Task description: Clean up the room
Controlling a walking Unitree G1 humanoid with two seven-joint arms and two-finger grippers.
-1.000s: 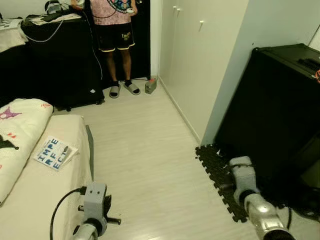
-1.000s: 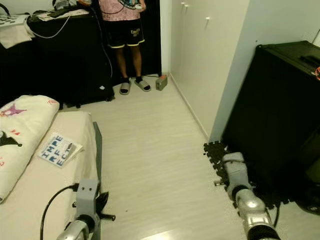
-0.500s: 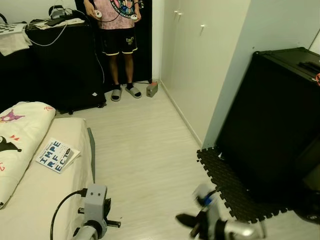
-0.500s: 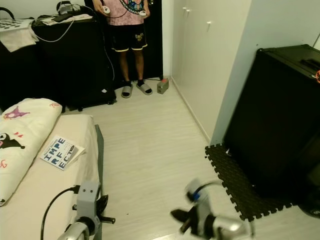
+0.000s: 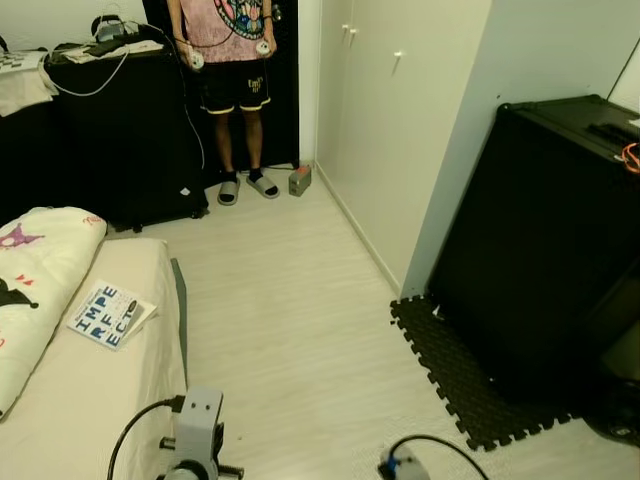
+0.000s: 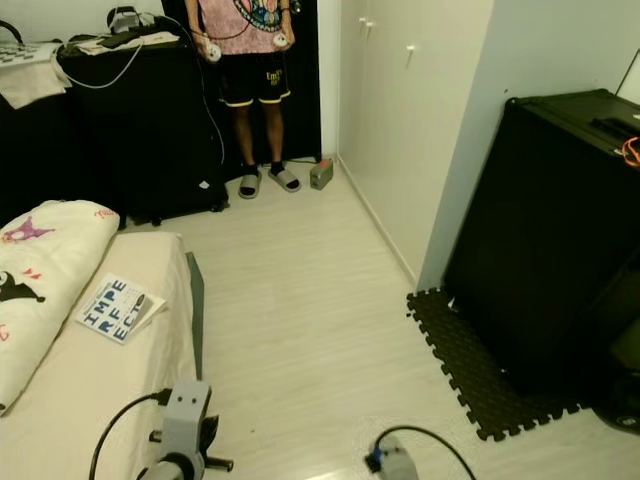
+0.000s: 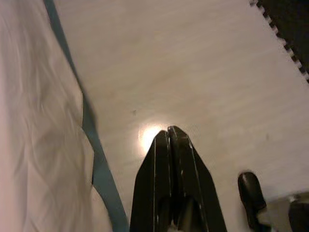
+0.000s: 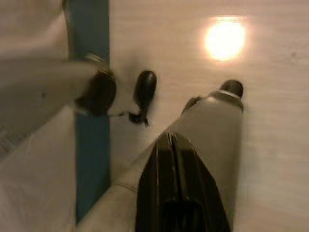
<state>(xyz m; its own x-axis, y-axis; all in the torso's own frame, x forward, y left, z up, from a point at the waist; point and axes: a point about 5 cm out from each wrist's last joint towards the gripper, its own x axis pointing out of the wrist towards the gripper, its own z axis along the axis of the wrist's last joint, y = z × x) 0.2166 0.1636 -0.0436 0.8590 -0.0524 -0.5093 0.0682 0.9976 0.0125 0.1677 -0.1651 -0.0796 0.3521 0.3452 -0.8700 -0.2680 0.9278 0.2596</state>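
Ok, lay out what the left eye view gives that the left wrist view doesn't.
Left eye view alone: a person standing at the far end of the room, a book lying on the bed beside a pillow, the white wardrobe and a black cabinet.
Left wrist view alone: the left gripper, fingers shut together, pointing down at the floor near a glare spot.
Shared: the pale wood floor, the bed edge, and the toothed edge of the black foam mat.

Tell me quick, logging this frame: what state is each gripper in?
Left gripper: closed, holding nothing, above the floor.
Right gripper: closed, holding nothing.
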